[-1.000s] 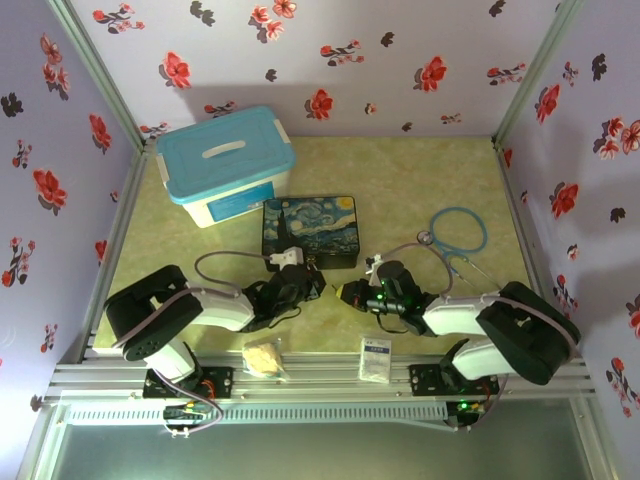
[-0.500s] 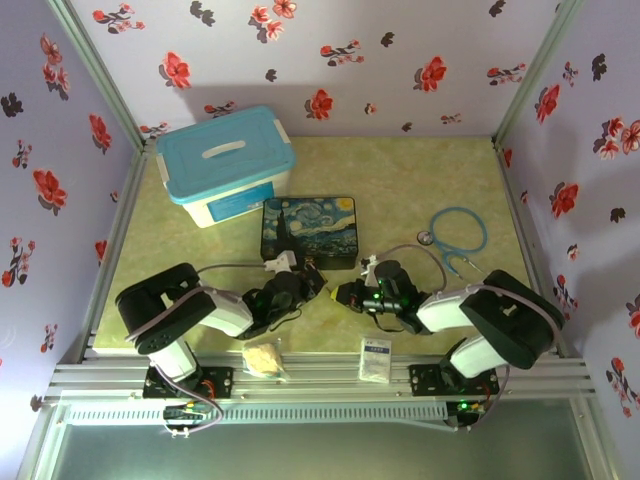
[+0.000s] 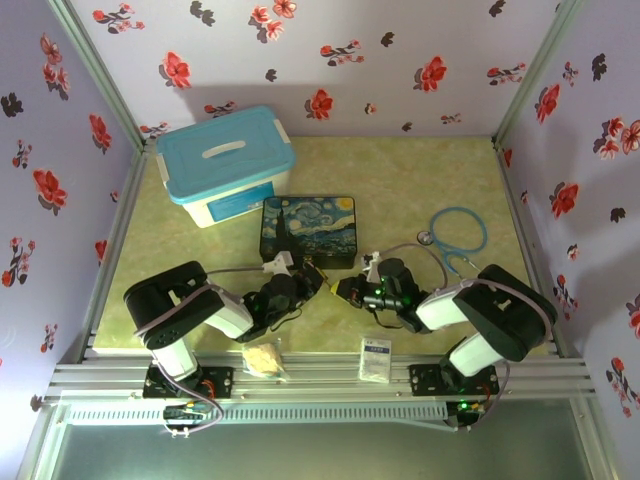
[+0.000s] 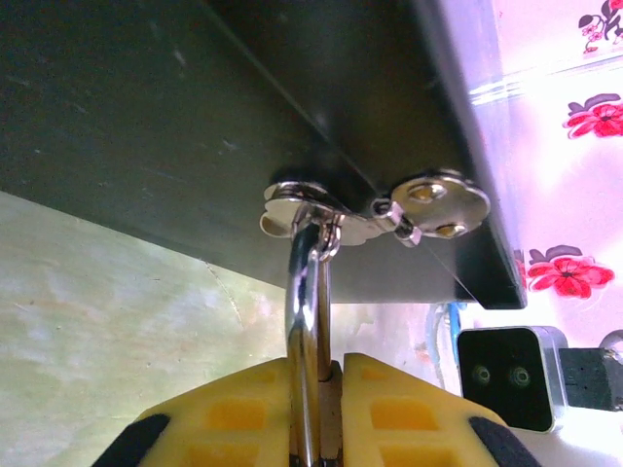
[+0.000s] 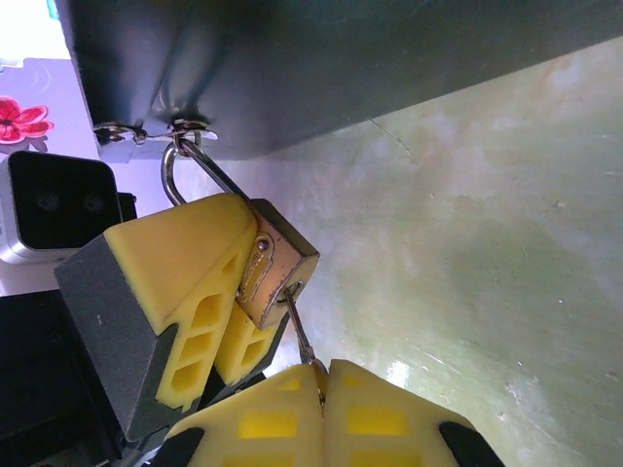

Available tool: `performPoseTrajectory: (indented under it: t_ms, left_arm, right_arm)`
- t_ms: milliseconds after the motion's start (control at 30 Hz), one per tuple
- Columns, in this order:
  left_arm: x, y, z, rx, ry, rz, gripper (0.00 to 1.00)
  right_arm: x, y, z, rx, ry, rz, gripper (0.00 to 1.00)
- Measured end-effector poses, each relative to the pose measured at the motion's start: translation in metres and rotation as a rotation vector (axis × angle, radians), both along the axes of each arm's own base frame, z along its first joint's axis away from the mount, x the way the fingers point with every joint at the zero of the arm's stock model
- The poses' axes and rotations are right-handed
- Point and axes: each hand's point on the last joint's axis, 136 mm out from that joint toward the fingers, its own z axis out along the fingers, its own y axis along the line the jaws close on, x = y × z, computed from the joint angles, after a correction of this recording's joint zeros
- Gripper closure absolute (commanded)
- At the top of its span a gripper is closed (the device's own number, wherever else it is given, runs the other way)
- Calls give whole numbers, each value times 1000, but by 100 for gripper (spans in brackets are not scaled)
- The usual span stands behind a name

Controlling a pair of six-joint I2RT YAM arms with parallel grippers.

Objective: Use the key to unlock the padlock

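padlock is gripped by l. pincer, shackle hooked thru hasp of tin. key is pinched in closed r. pincer, tip apparently in keyhole. key's long axis is seen running straight from r. pincer into lock base. counted: 1 padlock, 1 key.

Table: pale green marbled top. Starry Night tin sits approx. mid-table. Blue-lidded white box just behind-left of tin. Teal stethoscope to tin's right, apart. White packet & tan crumpled bag nearer than tin, at front edge.
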Motion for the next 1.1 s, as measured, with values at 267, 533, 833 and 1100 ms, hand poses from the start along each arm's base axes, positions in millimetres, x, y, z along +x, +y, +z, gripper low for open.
performPoseTrajectory:
  t_ms: [267, 533, 833, 1100]
  left_arm:
    - [1, -1, -1, -23, 9, 13, 100]
    - [6, 3, 1, -28, 1, 45, 100]
    - [7, 3, 3, -40, -3, 48, 100]
    - [9, 3, 6, -57, -13, 60, 100]
  right_arm:
    - [2, 2, -4, 24, 29, -7, 100]
    - [10, 6, -8, 121, 66, -15, 100]
    - [13, 7, -3, 172, 63, 5, 100]
    - [16, 10, 0, 172, 64, 16, 100]
